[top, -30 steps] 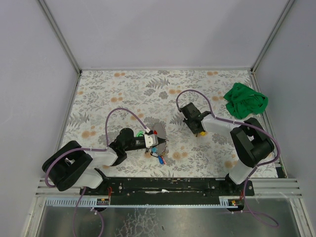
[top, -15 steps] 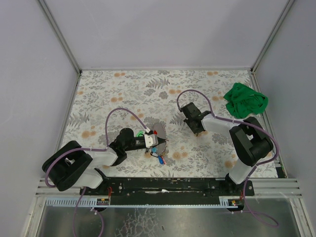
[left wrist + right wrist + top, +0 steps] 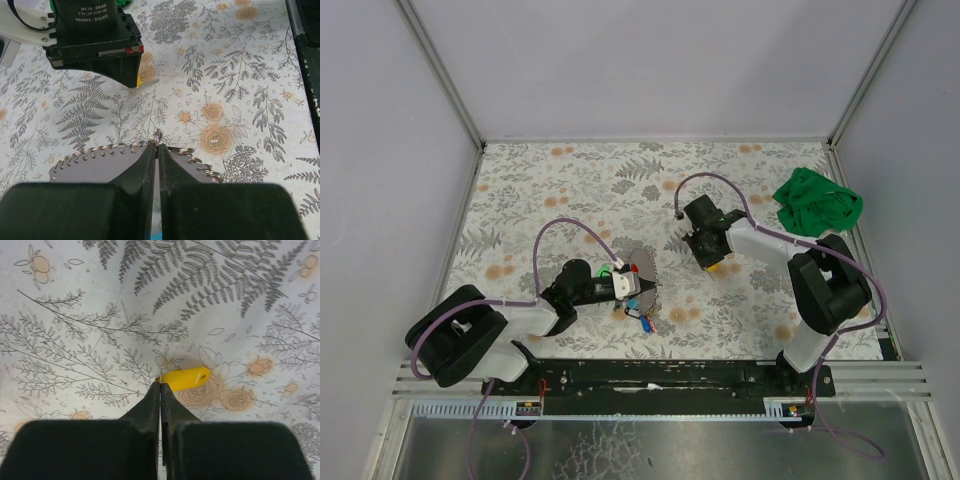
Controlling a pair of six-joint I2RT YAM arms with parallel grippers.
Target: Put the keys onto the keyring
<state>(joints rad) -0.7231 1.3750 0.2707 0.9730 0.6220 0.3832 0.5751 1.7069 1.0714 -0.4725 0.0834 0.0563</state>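
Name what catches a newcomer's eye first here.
A crumpled bright green cloth stands out at the floral table's far right. The right pincer is shut beside a yellow-capped key; the left pincer is shut on a thin wire ring at the edge of a grey fan-shaped sheet.

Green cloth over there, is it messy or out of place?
Yes. The green cloth lies crumpled in a heap at the far right corner of the table, not folded or flat.

Two black-and-white arms [image 3: 525,320], looping purple cables [image 3: 565,222], black labelled motor housing [image 3: 92,35].
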